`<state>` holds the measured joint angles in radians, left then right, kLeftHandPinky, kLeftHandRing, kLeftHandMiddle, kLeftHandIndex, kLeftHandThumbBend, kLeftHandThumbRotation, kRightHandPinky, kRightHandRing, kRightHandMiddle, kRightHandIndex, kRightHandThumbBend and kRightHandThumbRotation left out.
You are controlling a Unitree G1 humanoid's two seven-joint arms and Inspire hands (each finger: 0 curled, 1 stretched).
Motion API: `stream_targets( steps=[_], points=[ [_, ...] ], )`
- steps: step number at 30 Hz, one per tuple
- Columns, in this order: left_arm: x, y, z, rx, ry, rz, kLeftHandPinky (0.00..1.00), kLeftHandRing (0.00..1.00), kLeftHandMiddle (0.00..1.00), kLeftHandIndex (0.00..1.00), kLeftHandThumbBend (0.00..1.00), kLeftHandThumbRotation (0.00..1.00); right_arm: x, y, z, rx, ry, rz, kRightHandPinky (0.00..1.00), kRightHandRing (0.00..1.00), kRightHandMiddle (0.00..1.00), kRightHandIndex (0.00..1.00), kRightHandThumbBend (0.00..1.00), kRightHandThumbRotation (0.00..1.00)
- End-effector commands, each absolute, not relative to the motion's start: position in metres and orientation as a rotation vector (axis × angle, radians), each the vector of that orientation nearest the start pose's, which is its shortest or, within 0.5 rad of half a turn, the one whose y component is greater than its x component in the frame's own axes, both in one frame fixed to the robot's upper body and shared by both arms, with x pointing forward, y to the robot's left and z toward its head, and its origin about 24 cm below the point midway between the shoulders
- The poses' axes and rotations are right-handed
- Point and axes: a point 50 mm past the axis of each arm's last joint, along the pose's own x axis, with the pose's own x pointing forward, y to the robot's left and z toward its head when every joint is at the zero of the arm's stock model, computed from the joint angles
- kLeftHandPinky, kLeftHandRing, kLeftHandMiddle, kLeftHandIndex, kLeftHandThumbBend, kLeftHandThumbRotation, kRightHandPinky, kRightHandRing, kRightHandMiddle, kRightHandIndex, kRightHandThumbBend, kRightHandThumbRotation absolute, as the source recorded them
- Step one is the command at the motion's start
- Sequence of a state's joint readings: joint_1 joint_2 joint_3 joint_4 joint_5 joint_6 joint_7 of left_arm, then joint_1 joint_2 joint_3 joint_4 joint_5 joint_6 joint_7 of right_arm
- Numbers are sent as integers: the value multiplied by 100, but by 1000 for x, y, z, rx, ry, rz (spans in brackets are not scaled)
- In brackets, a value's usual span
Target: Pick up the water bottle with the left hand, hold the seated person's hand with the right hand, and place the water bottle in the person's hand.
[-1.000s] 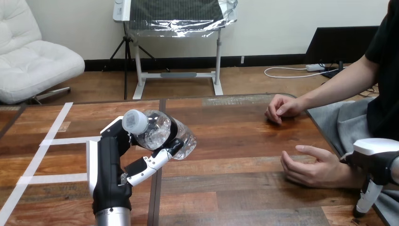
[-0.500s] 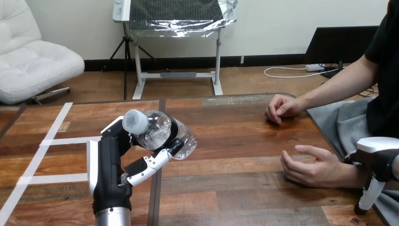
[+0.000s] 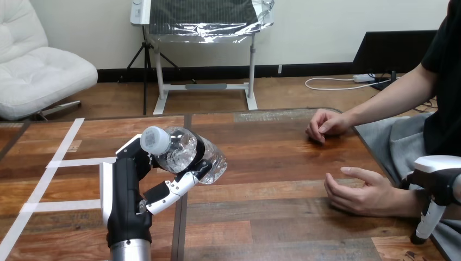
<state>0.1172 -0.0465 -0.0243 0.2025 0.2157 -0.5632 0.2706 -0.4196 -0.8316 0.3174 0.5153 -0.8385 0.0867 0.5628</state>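
At the bench's (image 3: 272, 215) left-centre, the left robot hand (image 3: 128, 190) stood raised on its silver forearm, closed round the water bottle (image 3: 187, 152). Its fingers (image 3: 174, 190) curled under and about the clear body from the near side, and the rest of the hand pressed against the bottle from the left. The bottle was held clear of the bench top and lay tilted, its white cap (image 3: 155, 140) turned up and toward the camera, its base pointing away to the right.

Strips of white tape (image 3: 65, 162) ran across the bench to the left of that arm.

Near the right edge, the person's nearer hand (image 3: 356, 194) rested on the bench with its fingers loosely curled and its thumb on top, holding nothing, well apart from the bottle. The right robot hand (image 3: 437, 176) sat just beside that hand's wrist, at the view's right border; whether it touched the wrist could not be told, but it was nearly fully open and not gripping it.

Farther back, the person's farther hand (image 3: 324, 125) lay on the bench as a loose fist.
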Motion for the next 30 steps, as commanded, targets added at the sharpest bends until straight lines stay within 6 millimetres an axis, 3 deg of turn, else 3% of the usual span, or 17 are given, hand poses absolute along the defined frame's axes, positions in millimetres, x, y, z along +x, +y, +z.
stream_targets(
  steps=[1,10,17,26,30],
  points=[
    [227,141,50,97,-405,193,43,42,43,49,63,0,314,-309,75,-1667,705,368,83,91,92,89,73,11],
    [227,141,50,96,-404,194,42,42,44,49,63,0,316,-308,72,-1671,713,374,76,84,88,86,71,8],
    [227,141,50,99,-403,196,42,42,44,49,63,0,318,-307,71,-1671,734,393,60,77,85,84,68,5],
    [228,141,50,101,-404,198,42,42,44,49,63,0,320,-305,70,-1652,728,448,50,69,78,81,66,1],
    [227,142,50,103,-401,202,42,42,44,49,63,0,321,-305,69,-1643,729,477,51,68,76,80,66,1]
  ],
)
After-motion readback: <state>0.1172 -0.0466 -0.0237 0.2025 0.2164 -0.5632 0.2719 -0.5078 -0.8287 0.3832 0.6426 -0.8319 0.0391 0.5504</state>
